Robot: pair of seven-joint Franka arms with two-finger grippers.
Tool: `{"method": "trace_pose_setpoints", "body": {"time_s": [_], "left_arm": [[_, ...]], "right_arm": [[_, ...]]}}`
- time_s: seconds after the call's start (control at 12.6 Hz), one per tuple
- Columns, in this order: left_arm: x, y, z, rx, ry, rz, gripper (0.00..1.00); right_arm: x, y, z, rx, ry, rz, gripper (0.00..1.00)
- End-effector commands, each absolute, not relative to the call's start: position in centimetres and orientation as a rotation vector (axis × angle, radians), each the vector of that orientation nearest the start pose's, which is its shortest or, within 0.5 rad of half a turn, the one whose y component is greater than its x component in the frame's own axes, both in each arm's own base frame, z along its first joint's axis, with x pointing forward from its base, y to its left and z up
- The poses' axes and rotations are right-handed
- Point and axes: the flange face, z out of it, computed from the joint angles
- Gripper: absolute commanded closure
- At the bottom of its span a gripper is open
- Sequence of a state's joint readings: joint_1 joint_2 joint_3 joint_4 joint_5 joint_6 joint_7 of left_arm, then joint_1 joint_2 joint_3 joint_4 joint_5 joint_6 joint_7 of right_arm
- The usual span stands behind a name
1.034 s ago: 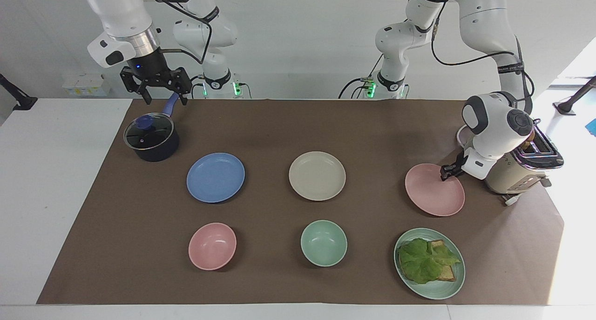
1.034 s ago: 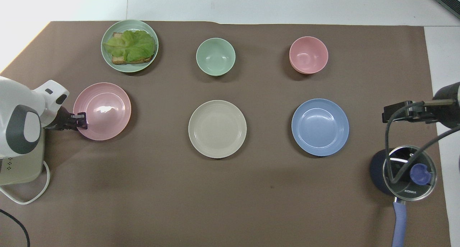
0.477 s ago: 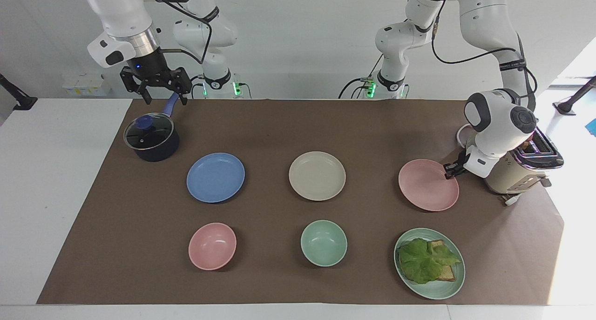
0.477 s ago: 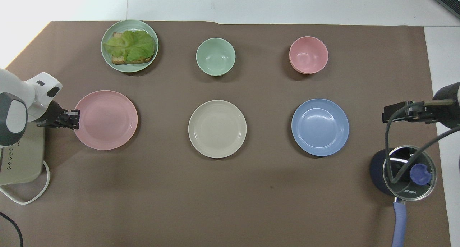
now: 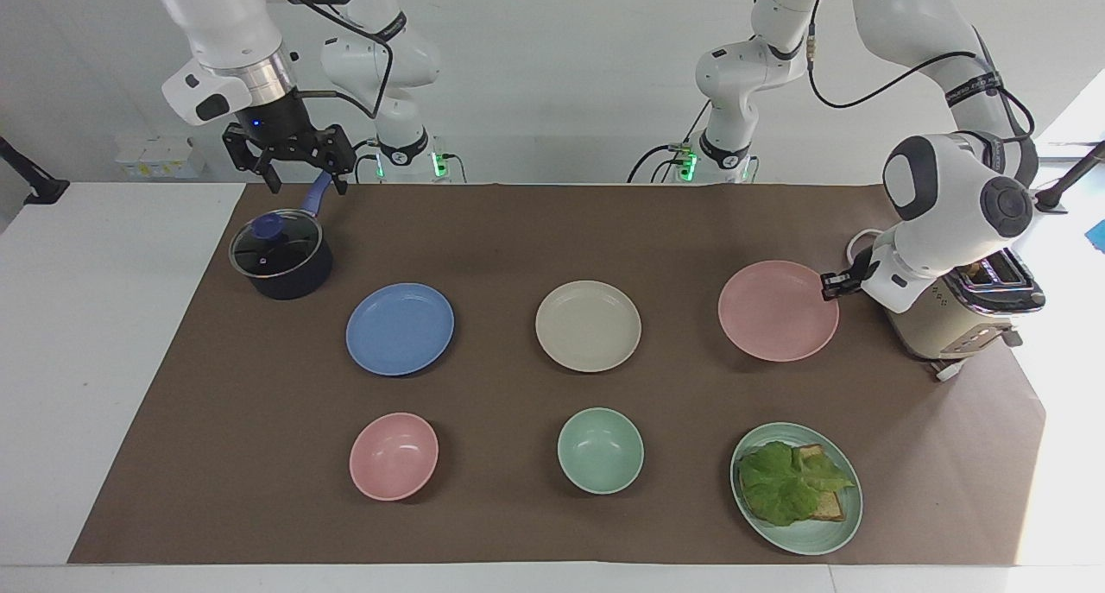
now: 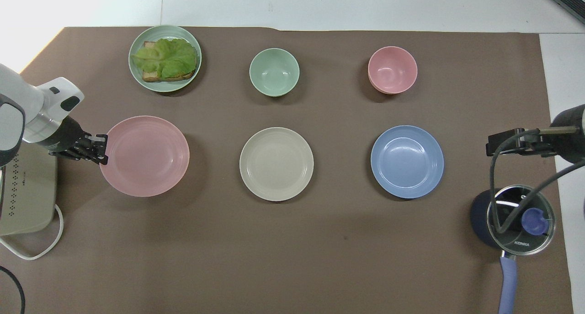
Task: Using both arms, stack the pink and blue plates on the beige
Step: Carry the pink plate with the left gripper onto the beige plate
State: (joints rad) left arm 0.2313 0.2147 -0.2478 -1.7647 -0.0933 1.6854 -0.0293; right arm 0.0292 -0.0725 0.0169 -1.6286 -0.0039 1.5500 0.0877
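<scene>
The pale pink plate (image 5: pixel 777 310) (image 6: pixel 145 156) hangs level above the mat at the left arm's end of the table, its shadow beneath it. My left gripper (image 5: pixel 830 285) (image 6: pixel 101 148) is shut on the plate's rim at the edge toward the toaster. The beige plate (image 5: pixel 588 325) (image 6: pixel 276 163) lies in the middle of the mat. Beside it, toward the right arm's end, lies the blue plate (image 5: pixel 400 328) (image 6: pixel 406 161). My right gripper (image 5: pixel 288 163) waits open in the air near the pot, holding nothing.
A dark pot (image 5: pixel 281 260) with a glass lid stands at the right arm's end. A cream toaster (image 5: pixel 958 312) stands close beside the left gripper. Farther from the robots sit a pink bowl (image 5: pixel 394 456), a green bowl (image 5: pixel 600 450) and a green plate (image 5: pixel 798 489) with lettuce toast.
My left gripper closed on the pink plate's rim, lifted it off the mat and carried it toward the beige plate. The right arm stayed put.
</scene>
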Motion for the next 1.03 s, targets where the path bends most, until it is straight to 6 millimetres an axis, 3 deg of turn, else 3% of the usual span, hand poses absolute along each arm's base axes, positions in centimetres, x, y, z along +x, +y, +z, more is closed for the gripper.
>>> {"method": "trace_pose_setpoints", "body": {"time_s": [0.0,0.24,0.48,0.72,0.95], "left_arm": [[57.4,-7.1,44.2,-3.280,-0.028,0.508,1.00],[55.7,-17.4,44.0,-3.234,-0.212,0.473,1.00],[54.2,-24.1,41.0,-3.260,-0.309,0.371,1.00],[53.1,-26.0,37.8,-3.274,-0.341,0.309,1.00],[53.6,-28.2,36.1,-3.320,-0.328,0.235,1.00]], "right_arm": [[52.0,2.2,63.5,-3.119,0.076,0.028,0.00],[51.9,2.1,63.7,-3.119,0.073,0.021,0.00],[51.9,2.1,63.7,-3.118,0.076,0.024,0.00],[51.9,2.0,63.7,-3.118,0.078,0.021,0.00],[51.9,2.0,63.7,-3.118,0.078,0.021,0.00]]}}
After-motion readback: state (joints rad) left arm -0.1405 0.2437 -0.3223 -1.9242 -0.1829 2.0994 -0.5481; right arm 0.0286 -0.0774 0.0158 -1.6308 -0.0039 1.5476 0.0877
